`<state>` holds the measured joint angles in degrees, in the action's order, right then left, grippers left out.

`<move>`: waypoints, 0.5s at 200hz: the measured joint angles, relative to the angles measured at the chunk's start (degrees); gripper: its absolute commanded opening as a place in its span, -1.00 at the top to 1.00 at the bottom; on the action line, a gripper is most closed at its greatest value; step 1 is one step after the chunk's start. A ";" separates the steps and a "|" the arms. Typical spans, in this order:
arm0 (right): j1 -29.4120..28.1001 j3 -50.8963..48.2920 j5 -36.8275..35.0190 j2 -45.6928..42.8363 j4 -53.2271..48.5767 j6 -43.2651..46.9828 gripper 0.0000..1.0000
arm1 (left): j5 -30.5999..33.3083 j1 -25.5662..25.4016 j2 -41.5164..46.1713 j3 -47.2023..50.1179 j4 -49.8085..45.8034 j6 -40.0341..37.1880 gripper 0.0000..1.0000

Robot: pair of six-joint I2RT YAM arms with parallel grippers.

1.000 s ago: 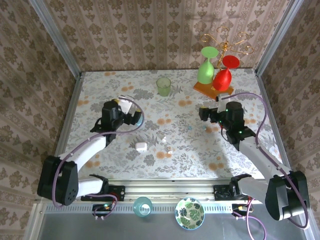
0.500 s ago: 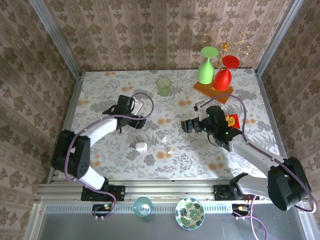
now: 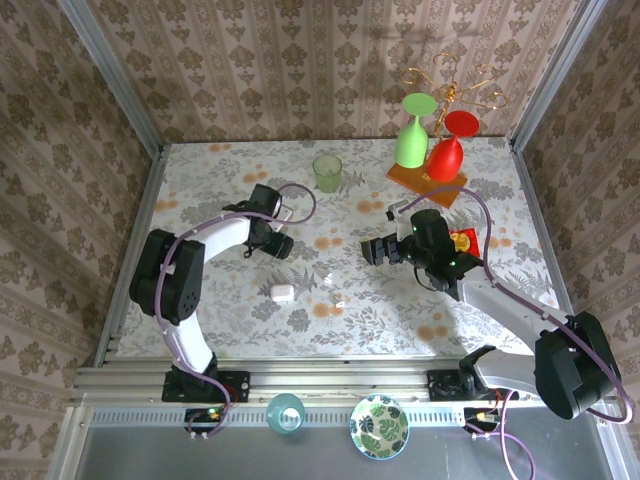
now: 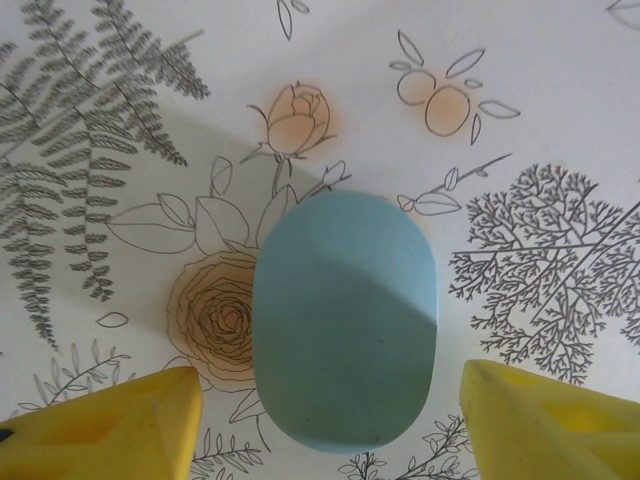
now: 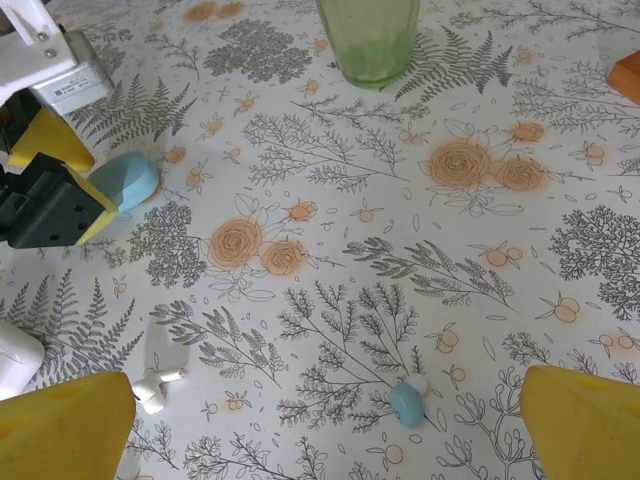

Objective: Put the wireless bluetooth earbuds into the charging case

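Note:
A pale blue oval charging case lies shut on the floral table. My left gripper is lowered over it, one yellow fingertip on each side and a gap at both; it is open and touches nothing. The right wrist view shows the same case between the left gripper's fingers. My right gripper is open above the table's middle. A pale blue earbud lies between its fingertips, and white earbuds lie to its left. In the top view the left gripper and right gripper face each other.
A white charging case sits shut in front of the left gripper, with white earbuds to its right. A green cup stands at the back. A rack with green and red glasses stands at the back right.
My left arm has come down over the blue case, and its jaws have narrowed. The right gripper moved left toward the table's middle, then held still.

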<state>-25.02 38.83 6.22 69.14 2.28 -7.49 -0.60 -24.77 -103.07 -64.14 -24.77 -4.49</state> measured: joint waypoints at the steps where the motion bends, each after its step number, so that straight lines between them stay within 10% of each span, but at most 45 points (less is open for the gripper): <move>1: 0.00 0.00 0.00 0.00 0.00 -0.02 -1.00 | -0.02 0.00 -0.02 -0.02 -0.09 0.00 -0.34; 100: 0.00 0.00 -1.31 -0.09 -0.44 -0.04 -1.00 | 1.07 -0.74 -1.38 -2.01 -2.34 -0.24 0.13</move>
<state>-25.02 38.83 4.91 69.06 1.85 -7.53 0.47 -25.52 -104.44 -66.15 -27.11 -4.73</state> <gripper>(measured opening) 0.998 0.458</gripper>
